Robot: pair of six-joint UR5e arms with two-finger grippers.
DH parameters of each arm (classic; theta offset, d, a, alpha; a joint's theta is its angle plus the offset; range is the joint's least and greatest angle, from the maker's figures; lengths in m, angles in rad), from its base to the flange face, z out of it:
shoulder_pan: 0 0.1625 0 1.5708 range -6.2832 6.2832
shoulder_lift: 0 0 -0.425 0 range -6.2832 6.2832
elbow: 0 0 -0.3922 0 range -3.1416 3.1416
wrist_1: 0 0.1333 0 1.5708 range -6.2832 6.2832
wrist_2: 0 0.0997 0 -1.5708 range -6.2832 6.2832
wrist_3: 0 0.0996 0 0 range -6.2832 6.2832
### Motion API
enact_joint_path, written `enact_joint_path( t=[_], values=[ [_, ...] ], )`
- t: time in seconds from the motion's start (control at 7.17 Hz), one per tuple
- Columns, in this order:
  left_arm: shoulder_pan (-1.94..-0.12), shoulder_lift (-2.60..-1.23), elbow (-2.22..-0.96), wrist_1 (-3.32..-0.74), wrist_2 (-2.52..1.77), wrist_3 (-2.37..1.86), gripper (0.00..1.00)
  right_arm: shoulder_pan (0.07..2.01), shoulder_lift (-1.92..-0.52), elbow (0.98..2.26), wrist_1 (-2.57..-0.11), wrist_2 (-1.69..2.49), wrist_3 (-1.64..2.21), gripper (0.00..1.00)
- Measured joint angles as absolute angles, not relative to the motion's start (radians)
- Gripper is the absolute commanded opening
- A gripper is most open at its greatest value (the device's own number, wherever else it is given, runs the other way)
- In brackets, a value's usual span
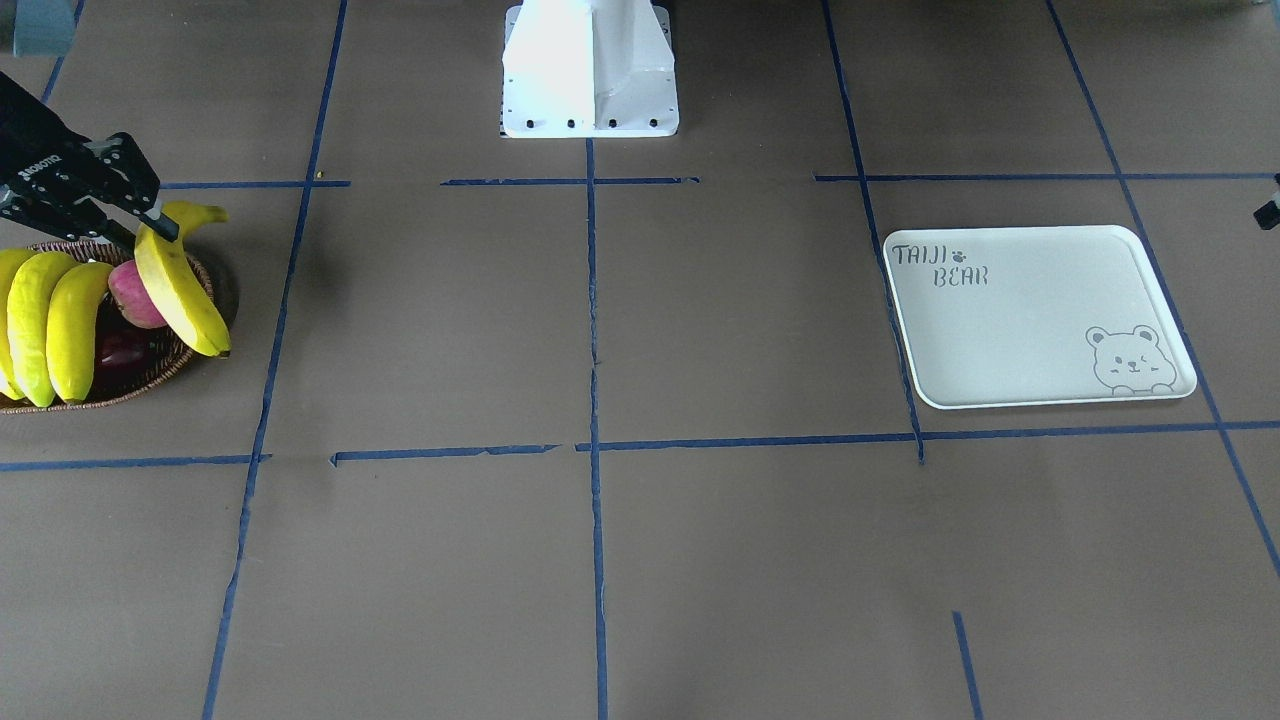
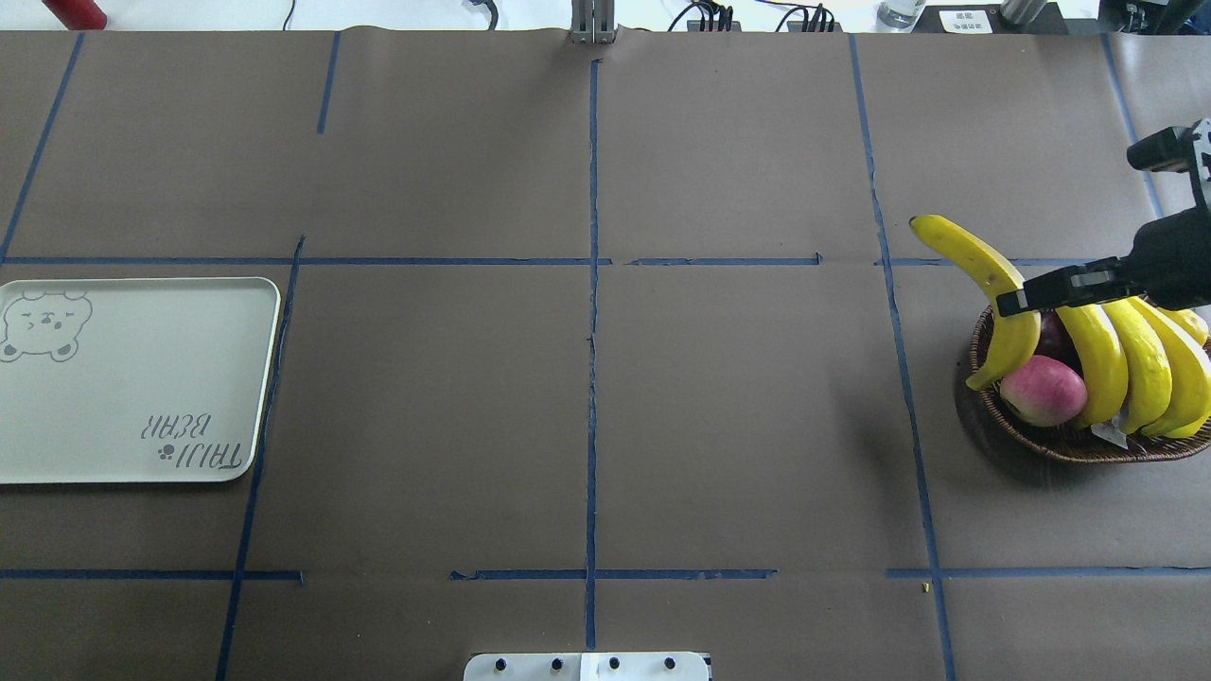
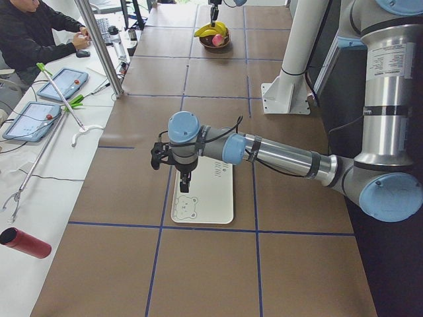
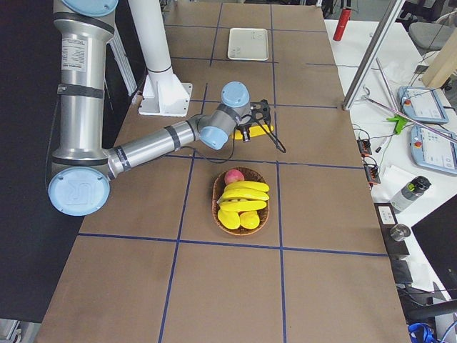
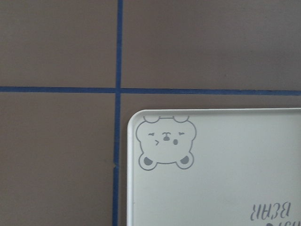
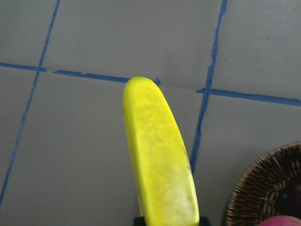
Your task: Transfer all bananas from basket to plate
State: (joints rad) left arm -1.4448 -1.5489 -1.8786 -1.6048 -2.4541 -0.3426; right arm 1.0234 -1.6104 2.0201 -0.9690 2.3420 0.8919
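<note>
Clearly "TAIJI BEAR" plate (image 1: 1040,320), "ROBOTIQ" right gripper (image 1: 150,222) clamping banana (image 1: 185,295), left gripper (image 3: 183,185) open

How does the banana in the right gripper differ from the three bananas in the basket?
The held banana is clamped in the jaws of the right gripper, in the air outside the basket; the three bananas lie inside it. The held banana is alone; the three bananas lie side by side, touching. All are long, curved and bright yellow.
</note>
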Motion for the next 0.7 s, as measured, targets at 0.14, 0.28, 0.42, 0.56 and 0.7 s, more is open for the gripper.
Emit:
enact_joint_path(
  t=[0.14,0.28,0.42,0.56,0.7],
  values=[
    [-1.393,-1.594,-1.885,-1.663,-2.456,-0.494,0.99,0.989,-1.539,2.021,-0.968,2.327,1.005,0.01],
    [-1.345,-1.634,-1.886,-1.74,-2.457,-0.654,0.99,0.941,-1.47,2.022,-0.968,2.287,1.114,0.01],
    [-1.291,-1.674,-1.886,-1.843,-2.457,-0.843,0.99,0.877,-1.409,2.024,-0.967,2.221,1.205,0.01],
    [-1.239,-1.704,-1.885,-1.975,-2.457,-1.052,0.98,0.802,-1.356,2.025,-0.967,2.133,1.276,0.0],
    [-1.181,-1.738,-1.879,-2.116,-2.456,-1.265,0.96,0.727,-1.314,2.027,-0.967,2.039,1.325,0.01]
  ],
)
